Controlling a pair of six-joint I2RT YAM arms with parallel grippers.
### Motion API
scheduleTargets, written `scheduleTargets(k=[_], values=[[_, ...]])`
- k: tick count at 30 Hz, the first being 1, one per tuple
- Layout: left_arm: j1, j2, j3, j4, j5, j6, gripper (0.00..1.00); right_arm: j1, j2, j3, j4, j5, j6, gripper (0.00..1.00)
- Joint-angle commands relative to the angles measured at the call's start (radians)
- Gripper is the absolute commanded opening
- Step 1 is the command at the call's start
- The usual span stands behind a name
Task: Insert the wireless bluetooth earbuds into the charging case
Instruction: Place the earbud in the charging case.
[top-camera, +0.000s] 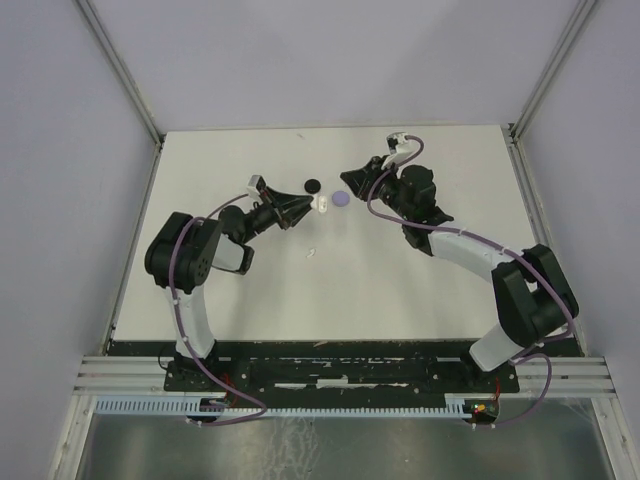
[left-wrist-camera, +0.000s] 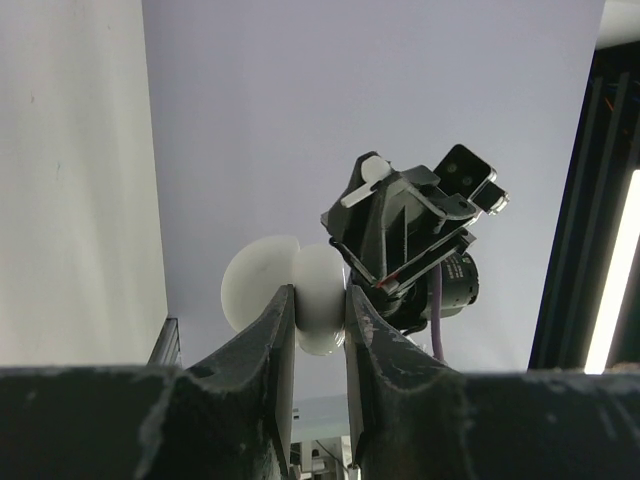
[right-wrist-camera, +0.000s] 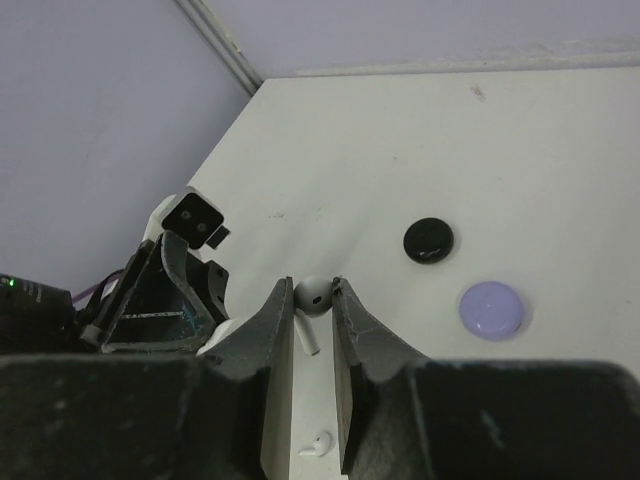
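1 earbud (top-camera: 312, 252), blk disc (top-camera: 312, 184), lilac disc (top-camera: 341, 198) on white table (top-camera: 400, 290); pale walls (top-camera: 60, 150).

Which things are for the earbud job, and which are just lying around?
For the job: white charging case in the left end effector; white earbud in the right end effector; second white earbud loose on the table.
Just lying about: black disc; lilac disc.

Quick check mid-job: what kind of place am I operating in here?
Probably a lab robot test cell: a bare white tabletop, plain panel walls on three sides, and an aluminium mounting rail at the near edge.
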Motion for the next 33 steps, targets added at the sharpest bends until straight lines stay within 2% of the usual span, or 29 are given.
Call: scheduleTargets(k=[1, 7, 10, 26, 33], values=[[-0.040, 0.032, 0.064, 0.137, 0.021, -0.048, 0.03, 0.000, 0.056, -0.062, 0.257, -0.140, -0.074, 0.01], [-0.059, 0.044, 0.072, 0.141, 0.012, -0.050, 0.03, -0.001, 0.134, -0.170, 0.658, -0.182, 0.000, 0.01], [-0.059, 0.046, 0.072, 0.141, 0.013, -0.050, 0.03, -0.001, 0.174, -0.183, 0.754, -0.203, 0.026, 0.01], [-0.061, 0.068, 0.092, 0.149, 0.014, -0.059, 0.03, 0.000, 0.219, -0.226, 0.894, -0.275, 0.029, 0.01], [-0.063, 0.061, 0.096, 0.149, 0.025, -0.057, 0.03, 0.000, 0.238, -0.229, 0.895, -0.313, 0.030, 0.01]])
